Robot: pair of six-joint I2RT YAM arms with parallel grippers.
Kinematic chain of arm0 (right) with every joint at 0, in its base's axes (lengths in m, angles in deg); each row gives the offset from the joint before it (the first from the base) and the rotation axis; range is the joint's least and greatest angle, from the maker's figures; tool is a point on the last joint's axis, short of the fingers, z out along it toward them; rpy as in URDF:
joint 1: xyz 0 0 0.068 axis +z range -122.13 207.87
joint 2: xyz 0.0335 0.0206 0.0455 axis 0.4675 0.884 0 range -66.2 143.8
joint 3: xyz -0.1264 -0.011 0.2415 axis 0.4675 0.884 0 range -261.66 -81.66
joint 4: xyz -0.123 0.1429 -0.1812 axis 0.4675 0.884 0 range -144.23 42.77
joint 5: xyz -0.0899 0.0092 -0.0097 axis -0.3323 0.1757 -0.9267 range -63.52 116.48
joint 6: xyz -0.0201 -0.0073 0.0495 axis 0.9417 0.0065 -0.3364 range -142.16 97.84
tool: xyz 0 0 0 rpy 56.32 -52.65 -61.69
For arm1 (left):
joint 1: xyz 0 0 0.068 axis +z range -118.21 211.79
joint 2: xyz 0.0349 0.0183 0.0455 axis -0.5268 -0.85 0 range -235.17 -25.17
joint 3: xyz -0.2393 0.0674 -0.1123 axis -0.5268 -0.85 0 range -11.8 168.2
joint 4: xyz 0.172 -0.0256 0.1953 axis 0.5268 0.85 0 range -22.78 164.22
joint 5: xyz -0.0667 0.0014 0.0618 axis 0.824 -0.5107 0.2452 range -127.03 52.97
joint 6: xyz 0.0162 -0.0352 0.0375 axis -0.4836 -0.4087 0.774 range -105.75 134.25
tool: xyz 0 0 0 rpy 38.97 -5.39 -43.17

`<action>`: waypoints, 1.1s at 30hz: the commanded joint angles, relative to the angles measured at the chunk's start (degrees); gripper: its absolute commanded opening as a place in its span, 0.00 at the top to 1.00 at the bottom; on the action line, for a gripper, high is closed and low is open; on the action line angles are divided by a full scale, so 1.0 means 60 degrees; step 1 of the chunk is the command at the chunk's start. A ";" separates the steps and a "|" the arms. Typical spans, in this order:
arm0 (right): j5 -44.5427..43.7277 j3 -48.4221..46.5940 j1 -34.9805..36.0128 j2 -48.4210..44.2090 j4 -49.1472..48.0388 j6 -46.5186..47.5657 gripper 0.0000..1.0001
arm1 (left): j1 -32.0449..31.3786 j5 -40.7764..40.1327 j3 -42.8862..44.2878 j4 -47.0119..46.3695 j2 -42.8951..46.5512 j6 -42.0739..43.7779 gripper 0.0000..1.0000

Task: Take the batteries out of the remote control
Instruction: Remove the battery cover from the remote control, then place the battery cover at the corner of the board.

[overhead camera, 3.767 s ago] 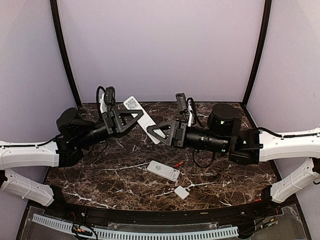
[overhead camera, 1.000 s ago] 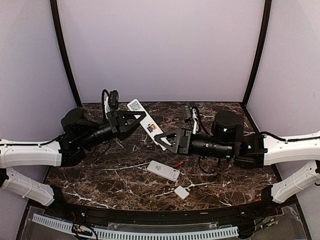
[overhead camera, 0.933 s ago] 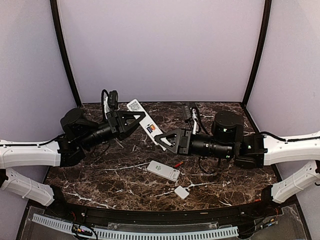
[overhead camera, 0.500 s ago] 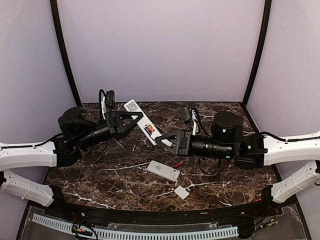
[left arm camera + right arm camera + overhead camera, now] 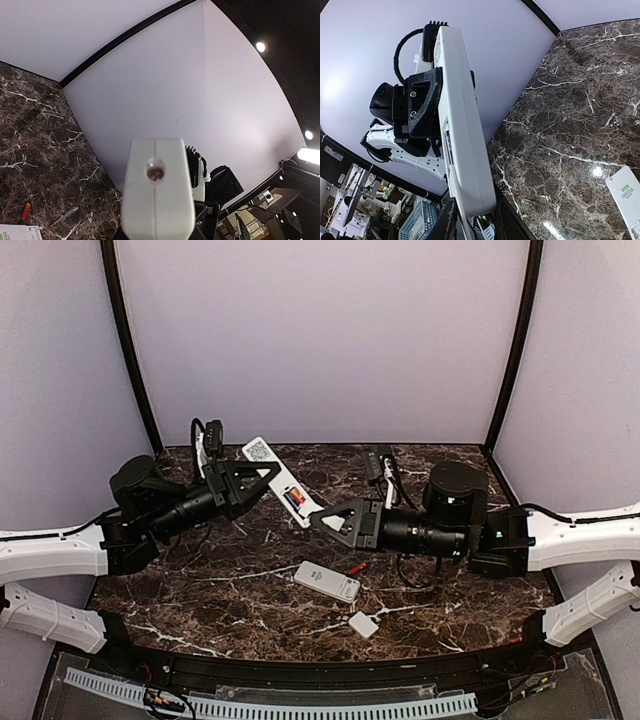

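**A:** Why is the remote (image 5: 283, 483) up off the counter (image 5: 200, 590)?

**B:** The left end effector (image 5: 268, 470) is clamped across its upper half and holds it tilted in the air. The open bay faces the overhead camera. The batteries (image 5: 294, 498) sit in that bay, just below the left grip, and red shows on them.

**A:** And the other arm?

**B:** The right end effector (image 5: 320, 519) is closed on the battery cover at the remote's lower end. In the right wrist view the thin white cover is wedged between its fingers (image 5: 449, 220). I'd judge the left hold steadies the remote while the right takes the cover away so the cells can be worked out.

**A:** Is anything out already?

**B:** A loose red battery (image 5: 356, 568) lies on the counter just beside a second remote (image 5: 327, 581). The left wrist view shows a thin greyish tool (image 5: 65, 216) near it. A small white cover (image 5: 363, 624) lies closer to the arm bases.

**A:** And the surroundings?

**B:** The counter is glossy dark brown marble pattern with white veins. The walls (image 5: 320, 340) are plain pale lilac, with black posts (image 5: 128, 350) at the corners.
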 commanded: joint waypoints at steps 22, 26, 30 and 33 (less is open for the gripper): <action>-0.0179 0.0407 0.0001 -0.0315 0.0148 -0.0088 1.00 | 0.0274 -0.1402 -0.0270 0.2340 0.1299 -0.0202 1.00; -0.0321 0.0533 0.0003 -0.0501 0.0291 0.0003 1.00 | 0.0807 -0.0868 -0.0312 0.3308 0.1422 -0.0188 1.00; -0.0769 0.0517 -0.0014 -0.0672 0.0854 -0.0054 1.00 | 0.1166 -0.0421 -0.0552 0.3955 0.1343 -0.0109 1.00; -0.1152 0.0204 -0.0018 -0.0726 0.1979 -0.0068 1.00 | 0.1316 -0.0155 -0.0960 0.4009 0.1384 -0.0152 1.00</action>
